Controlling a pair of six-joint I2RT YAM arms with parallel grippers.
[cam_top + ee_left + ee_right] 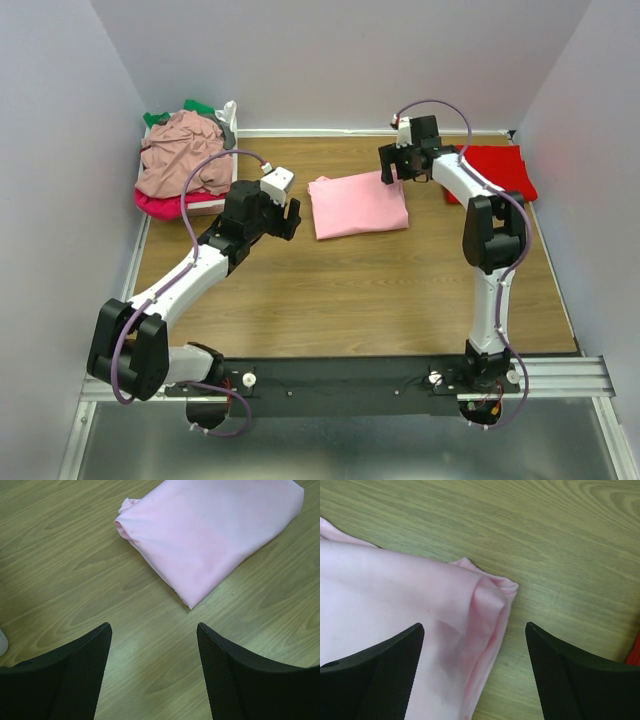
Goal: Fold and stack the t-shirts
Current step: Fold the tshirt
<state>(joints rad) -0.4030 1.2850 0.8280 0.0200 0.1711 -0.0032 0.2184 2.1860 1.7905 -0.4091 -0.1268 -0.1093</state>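
Both spread and empty, left fingers (75, 680) beside the folded pink t-shirt (358, 203), right fingers (380, 675) over its rumpled corner (492, 592); best pinch deep, catching every layer.

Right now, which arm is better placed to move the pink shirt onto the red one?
Probably right: the right gripper, open, is over a corner of the pink shirt, and the red shirt lies on that side.

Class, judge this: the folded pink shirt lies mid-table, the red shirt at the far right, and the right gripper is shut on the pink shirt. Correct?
No. The right gripper is open over the pink shirt's corner, as the right wrist view shows; the rest holds.
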